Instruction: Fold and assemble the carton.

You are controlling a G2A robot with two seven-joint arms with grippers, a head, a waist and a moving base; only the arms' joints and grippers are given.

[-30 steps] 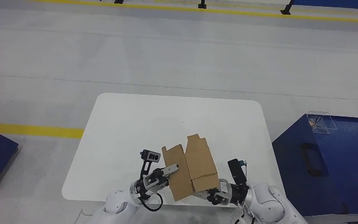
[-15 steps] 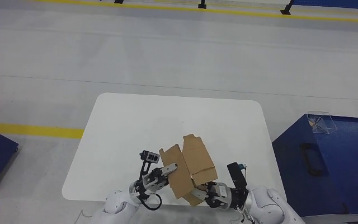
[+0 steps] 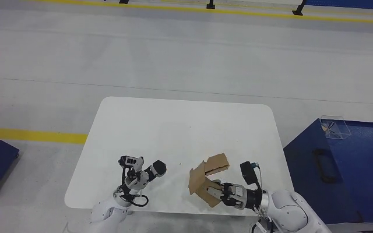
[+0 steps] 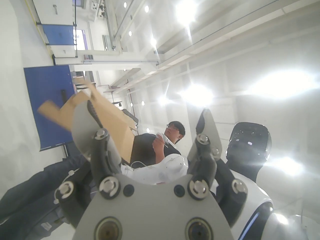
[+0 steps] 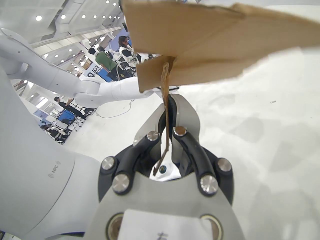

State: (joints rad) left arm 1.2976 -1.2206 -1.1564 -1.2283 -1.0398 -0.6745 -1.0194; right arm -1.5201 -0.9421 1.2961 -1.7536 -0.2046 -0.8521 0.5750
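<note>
The brown cardboard carton is partly folded and held up above the front right of the white table. My right gripper is shut on its lower flap. The right wrist view shows that gripper pinching the thin flap edge, with the carton's panels spread above it. My left gripper is over the front left of the table, apart from the carton. The left wrist view shows it open with nothing between its fingers, and the carton farther off behind one finger.
A blue cabinet stands off the table's right side, with a small clear box on top of it. The table's front edge runs just below both arms. A yellow floor line lies to the left.
My left gripper has let go of the carton and drawn back to the left. The carton has swung right and lower, more folded, held by the right gripper alone.
</note>
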